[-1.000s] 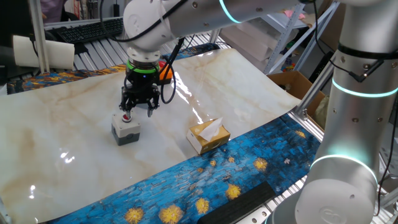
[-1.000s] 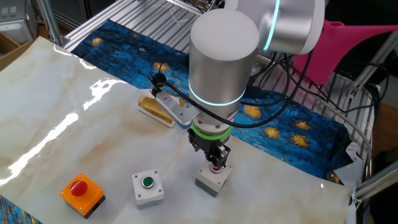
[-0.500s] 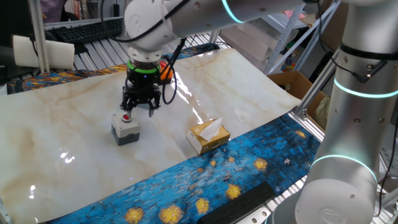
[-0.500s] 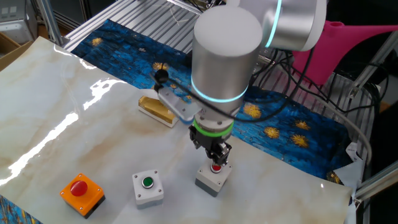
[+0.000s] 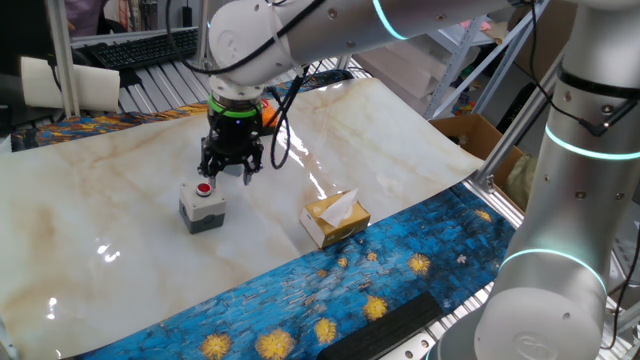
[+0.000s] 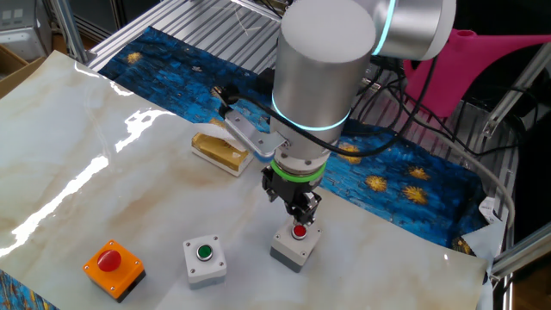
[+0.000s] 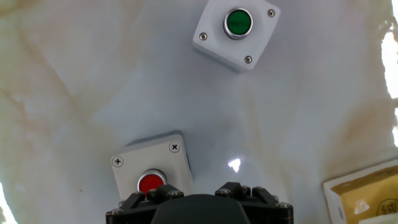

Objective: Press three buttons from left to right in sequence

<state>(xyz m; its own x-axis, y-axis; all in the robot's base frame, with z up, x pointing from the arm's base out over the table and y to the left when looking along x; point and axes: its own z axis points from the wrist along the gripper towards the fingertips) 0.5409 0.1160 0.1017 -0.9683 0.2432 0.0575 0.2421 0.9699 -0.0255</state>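
Gripper hangs just above the grey box with the red button, holding nothing, fingers about half open, so travel straight across to the grey box with the green button and press down square on its cap.

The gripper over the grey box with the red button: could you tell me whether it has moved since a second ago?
Yes. The gripper has lifted slightly off the grey box's red button, which now shows clear below it.

bare marble between button boxes — tissue box aside
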